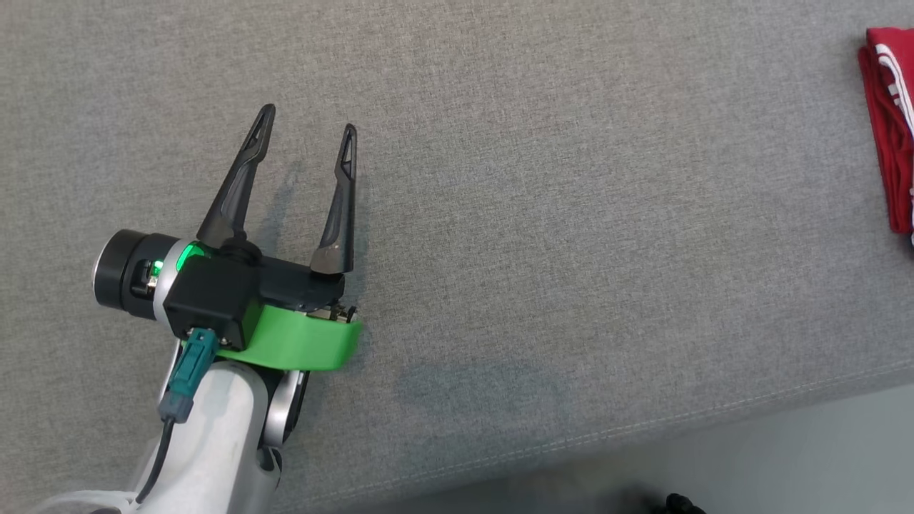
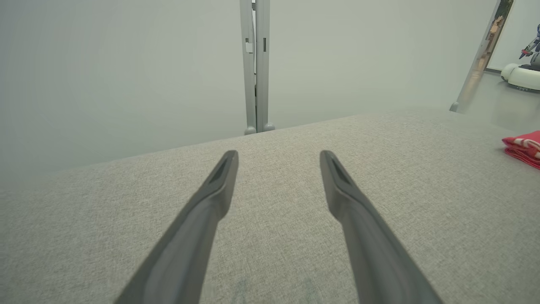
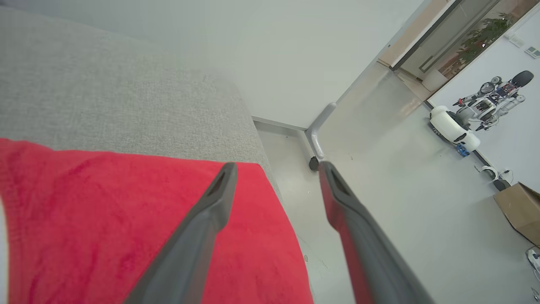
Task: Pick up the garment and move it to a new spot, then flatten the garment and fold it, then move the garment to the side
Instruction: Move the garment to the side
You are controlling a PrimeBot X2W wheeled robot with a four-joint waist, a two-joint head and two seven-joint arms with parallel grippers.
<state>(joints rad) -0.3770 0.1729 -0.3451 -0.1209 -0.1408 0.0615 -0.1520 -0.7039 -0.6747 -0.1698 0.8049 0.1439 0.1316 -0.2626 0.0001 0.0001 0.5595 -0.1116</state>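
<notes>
While the left gripper hangs over the bare middle of the grey fabric-covered bench with its two long dark fingers spread wide and nothing between them, the red folded garment with white stripes lies well apart from it, at the far right edge of the head view. A bright green plastic band wraps the wrist behind that gripper, and a teal cable plug sits at the top of the pale forearm. Seen from the left wrist, the left gripper points across the bench towards a grey metal partition post, and the garment shows as a low red stack near the right edge. From the right wrist, the right gripper is also wide apart and holds nothing: one finger crosses above the garment, which lies flat at the corner of the bench, while the other finger reaches past the bench's edge over the pale smooth floor. Whether either finger touches the cloth cannot be told. Farther off on the floor stand a white wheeled robot and a brown cardboard box.
</notes>
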